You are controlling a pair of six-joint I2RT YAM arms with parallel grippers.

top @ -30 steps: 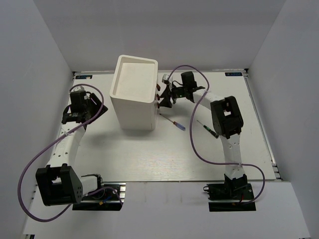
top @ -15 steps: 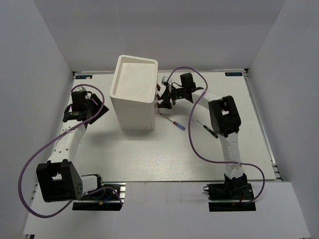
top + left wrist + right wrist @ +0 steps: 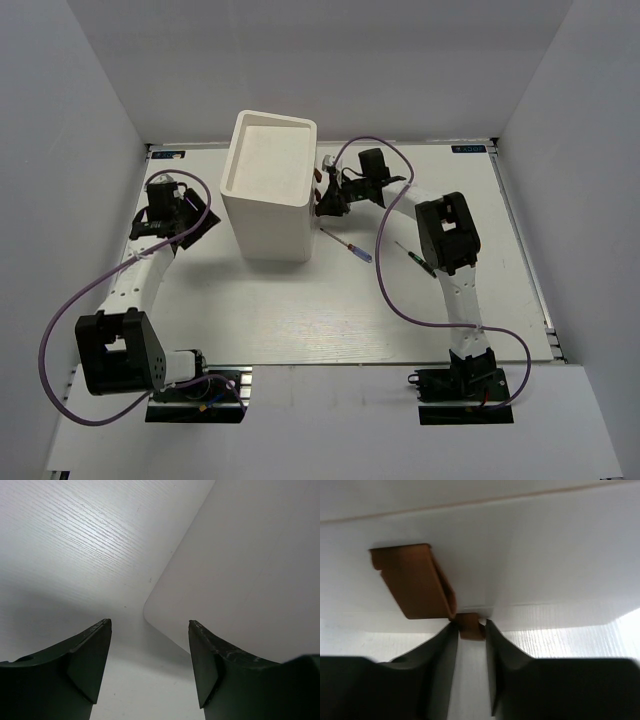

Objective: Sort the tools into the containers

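The tall white box (image 3: 266,190) stands at the back centre, with small brown knobs (image 3: 319,185) on its right side. My right gripper (image 3: 327,203) is at that side; in the right wrist view (image 3: 470,624) its jaws are closed on the lower brown knob (image 3: 469,630), under a larger brown knob (image 3: 412,580). My left gripper (image 3: 196,218) is open and empty left of the box; the box's lower corner (image 3: 250,570) shows just beyond its fingertips. A blue-purple-handled screwdriver (image 3: 350,245) and a green-handled screwdriver (image 3: 415,258) lie on the table. No pliers are in view.
White walls enclose the table (image 3: 300,310) on the left, back and right. Purple cables (image 3: 385,260) loop from both arms over the table. The right arm's elbow (image 3: 447,232) hangs beside the green-handled screwdriver.
My left gripper has hardly moved. My right gripper has moved only slightly, staying at the box's knobs.
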